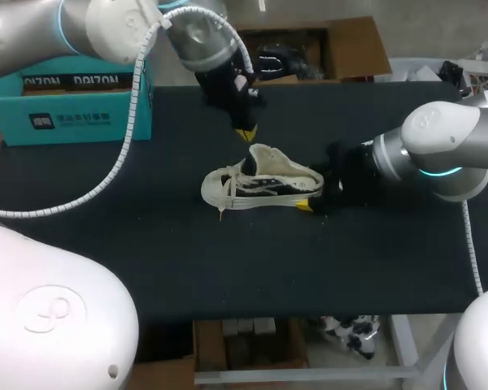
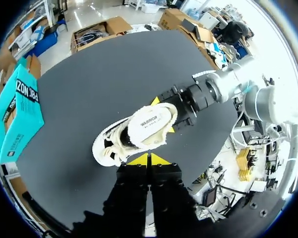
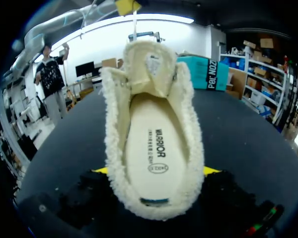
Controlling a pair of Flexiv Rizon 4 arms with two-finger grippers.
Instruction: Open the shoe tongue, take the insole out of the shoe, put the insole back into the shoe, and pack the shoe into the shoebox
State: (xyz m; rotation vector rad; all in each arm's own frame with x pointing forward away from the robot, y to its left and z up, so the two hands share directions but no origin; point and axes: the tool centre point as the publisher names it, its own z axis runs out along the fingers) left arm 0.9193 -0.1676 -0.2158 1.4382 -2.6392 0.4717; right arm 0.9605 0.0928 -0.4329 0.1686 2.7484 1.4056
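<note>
Black tabletop (image 1: 81, 244), shoe (image 1: 260, 183) sits heel-first in the right claw (image 3: 156, 170), between its open fingers; left claw (image 2: 149, 159) pinches the tongue (image 3: 146, 64) tip. Yank hard and I'd bet that thin pinch slips

A robotics lab: the left arm (image 1: 32, 32) and the right arm (image 1: 439, 150), both industrial robot arms, work over a black-covered desk (image 1: 146, 244). Spiral cable conduit (image 1: 130, 122) trails from the left arm, and a teal shoebox (image 1: 69, 110) sits at the desk's far left corner.
</note>
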